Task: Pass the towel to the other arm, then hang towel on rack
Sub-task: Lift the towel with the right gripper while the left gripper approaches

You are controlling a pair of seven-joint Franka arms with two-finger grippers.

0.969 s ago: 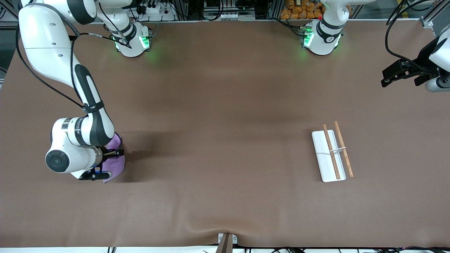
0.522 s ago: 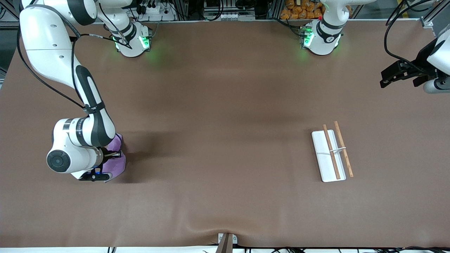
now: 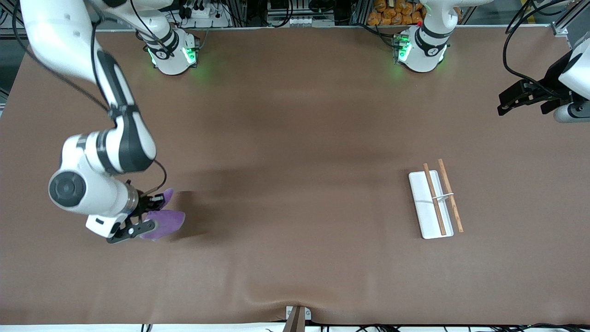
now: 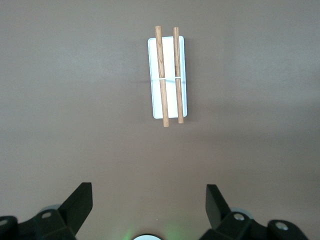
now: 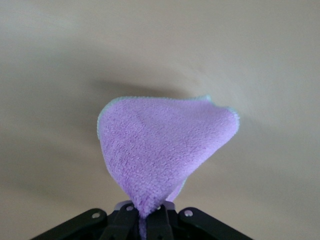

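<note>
The right gripper is pinched tight on a corner of the purple towel, which hangs off the table, well apart from the rack — toward the right arm's end. The left gripper waits near the rack, fingers spread wide, empty — the rack's rods point lengthwise toward it.

A brown mat covers the desk, rucked into a small ridge at the edge nearest the front camera. Orange packets sit past the arms' bases.

Robot lab, brown-covered table, aluminium framing, cables
</note>
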